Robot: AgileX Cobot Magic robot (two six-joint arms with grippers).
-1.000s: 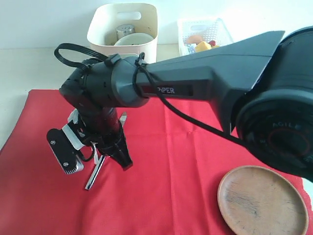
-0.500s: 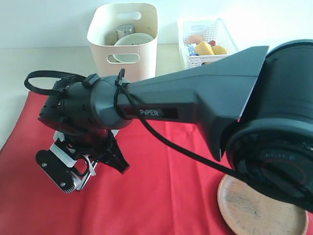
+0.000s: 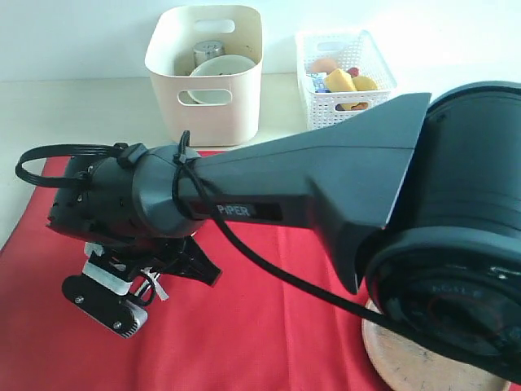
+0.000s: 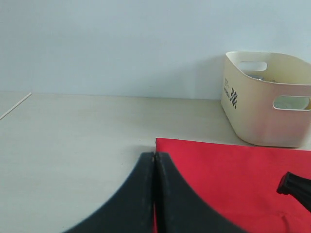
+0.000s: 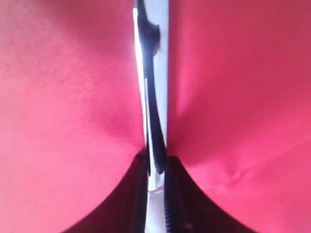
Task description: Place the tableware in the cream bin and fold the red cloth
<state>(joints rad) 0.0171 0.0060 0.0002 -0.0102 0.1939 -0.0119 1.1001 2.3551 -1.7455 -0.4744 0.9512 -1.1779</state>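
1. The right gripper [image 5: 155, 164] is clenched on the slim silver knife [image 5: 154, 82]. Its 2 black fingers [image 5: 141, 194] press the knife from both sides.
2. In the right wrist view the knife runs straight out from between the fingers, low against the large bright red cloth [image 5: 73, 97]. The cloth fills the picture on both sides of it.
3. In the exterior view the right arm reaches across to the left part of the cloth. Its wrist hides the knife there.
4. The left gripper [image 4: 154, 156] is closed, its 2 dark fingers touching with nothing between them. It sits above the pale table [image 4: 73, 145], just beside a corner of the cloth.
5. The round brown wooden plate [image 3: 391, 358] lies on the near right part of the cloth, partly hidden behind the base of the right arm.
6. The tall cream plastic bin [image 3: 203, 98] stands on the table just beyond the far edge of the cloth. It holds the steel cup [image 3: 208, 52] and the pale bowl [image 3: 221, 67].
7. The lower white lattice basket [image 3: 346, 110] stands just to the right of the bin, with yellow and orange food in it.
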